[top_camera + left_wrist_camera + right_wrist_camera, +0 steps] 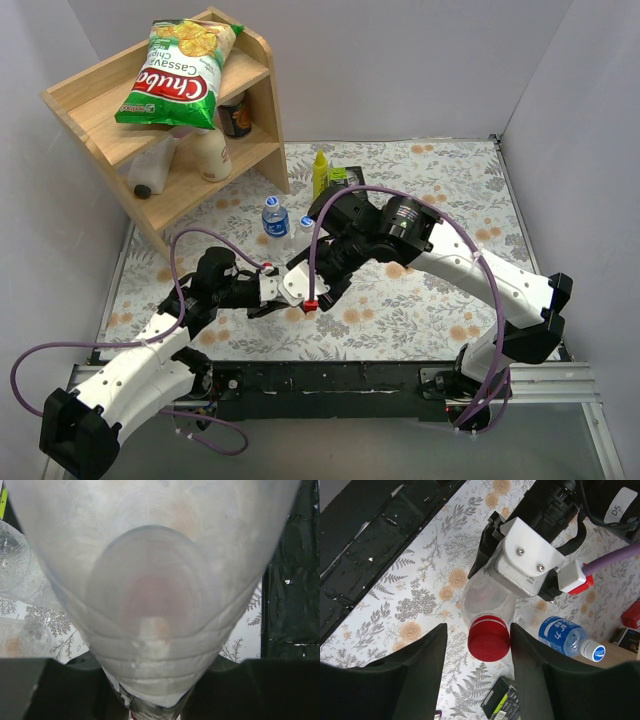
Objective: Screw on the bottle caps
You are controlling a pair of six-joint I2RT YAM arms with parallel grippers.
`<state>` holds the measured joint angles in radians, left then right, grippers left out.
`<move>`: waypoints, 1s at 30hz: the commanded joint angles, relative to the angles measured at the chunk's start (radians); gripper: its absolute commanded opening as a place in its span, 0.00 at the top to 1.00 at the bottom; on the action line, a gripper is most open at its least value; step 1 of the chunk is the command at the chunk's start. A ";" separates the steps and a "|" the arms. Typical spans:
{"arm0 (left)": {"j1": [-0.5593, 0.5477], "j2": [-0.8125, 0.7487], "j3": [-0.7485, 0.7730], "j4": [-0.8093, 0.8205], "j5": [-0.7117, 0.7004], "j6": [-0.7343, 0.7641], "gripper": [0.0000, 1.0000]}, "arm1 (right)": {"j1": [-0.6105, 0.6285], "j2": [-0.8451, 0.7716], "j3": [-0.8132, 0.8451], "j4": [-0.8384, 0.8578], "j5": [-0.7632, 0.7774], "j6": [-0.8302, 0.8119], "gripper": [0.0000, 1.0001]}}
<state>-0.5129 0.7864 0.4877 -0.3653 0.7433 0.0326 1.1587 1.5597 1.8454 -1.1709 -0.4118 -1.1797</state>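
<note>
Capping under way: left hand (pixel 487 582) pinches the clear bottle (pixel 479 599), right hand (pixel 477 636) spread astride its red cap (pixel 489 640); next needs closing and twisting.

We see a red cap (pixel 489 637) on a clear bottle (pixel 482 597). The labelled bottle (pixel 560 634) wears blue with white lettering, under a blue-and-white cap (pixel 595 652). The table cover (pixel 420 595) is white, printed with grey ferns and peach flowers. The chip bag (pixel 180 70) is green and red, and the cable (pixel 615 560) is purple.
</note>
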 commanded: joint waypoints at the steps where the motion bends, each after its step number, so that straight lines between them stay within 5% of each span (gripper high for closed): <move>1: -0.004 -0.001 0.040 -0.017 0.036 0.033 1.00 | -0.001 -0.004 0.029 -0.012 0.005 -0.061 0.44; 10: -0.004 0.008 0.043 0.011 0.028 0.023 1.00 | -0.001 0.013 0.017 0.000 0.036 0.009 0.68; 20: -0.006 -0.044 0.006 0.269 -0.140 -0.163 1.00 | -0.025 0.261 0.279 -0.042 0.031 0.570 0.83; 23: -0.006 -0.042 0.003 0.282 -0.166 -0.174 1.00 | -0.068 0.318 0.347 -0.073 -0.018 0.727 0.85; 28: -0.006 -0.050 -0.021 0.266 -0.199 -0.169 1.00 | -0.071 0.315 0.351 -0.044 0.021 0.752 0.84; 30: -0.006 -0.059 -0.027 0.256 -0.209 -0.169 1.00 | -0.073 0.313 0.354 -0.047 0.039 0.750 0.73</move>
<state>-0.5121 0.7734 0.4446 -0.2626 0.5472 -0.1276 1.0676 1.8355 2.1834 -1.2415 -0.3489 -0.5430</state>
